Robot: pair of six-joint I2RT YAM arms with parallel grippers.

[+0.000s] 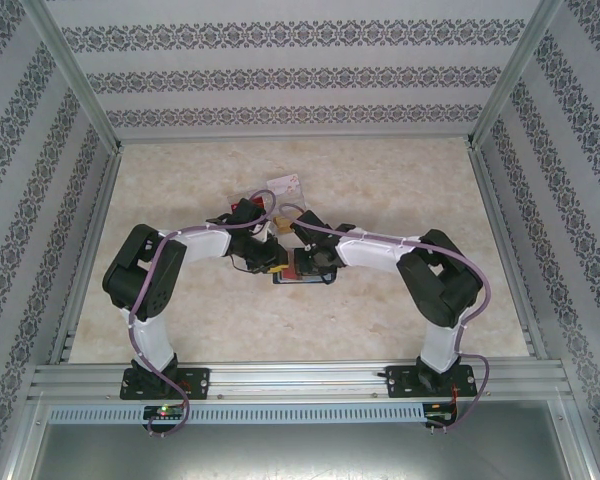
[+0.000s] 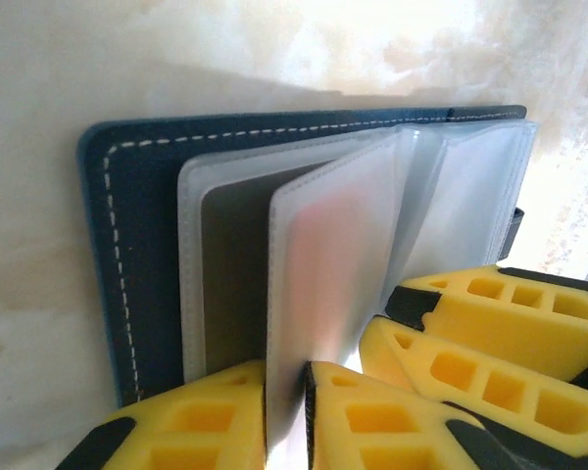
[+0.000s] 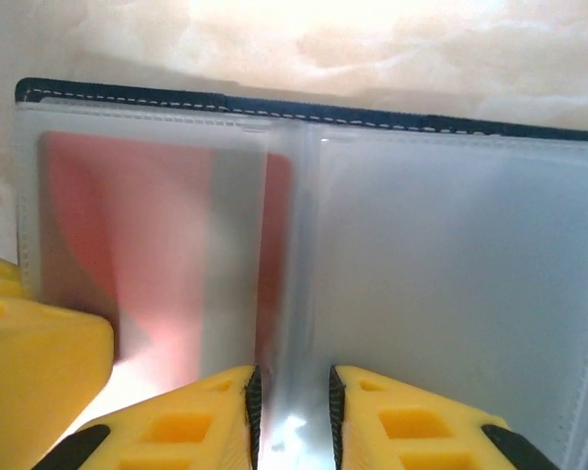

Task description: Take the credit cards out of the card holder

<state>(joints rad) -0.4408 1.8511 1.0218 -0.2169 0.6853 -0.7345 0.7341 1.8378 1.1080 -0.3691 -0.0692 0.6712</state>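
The navy card holder (image 2: 137, 225) lies open on the table in the middle (image 1: 302, 276), its clear sleeves fanned up. My left gripper (image 2: 286, 411) is closing on one upright clear sleeve (image 2: 323, 264) that has a pinkish tint. My right gripper (image 3: 292, 411) is partly open round the bundle of sleeves at the holder's fold. A red card (image 3: 127, 225) sits inside a sleeve left of that fold. A dark card (image 2: 235, 274) shows through another sleeve. From above, both grippers meet over the holder, the left (image 1: 272, 252) and the right (image 1: 315, 258). A white-pinkish card (image 1: 287, 186) lies loose behind them.
The right gripper's yellow fingers (image 2: 500, 323) crowd close beside the left gripper. The marble-look table (image 1: 180, 180) is fenced by aluminium posts and patterned walls, with a rail (image 1: 300, 380) along the near edge by the arm bases.
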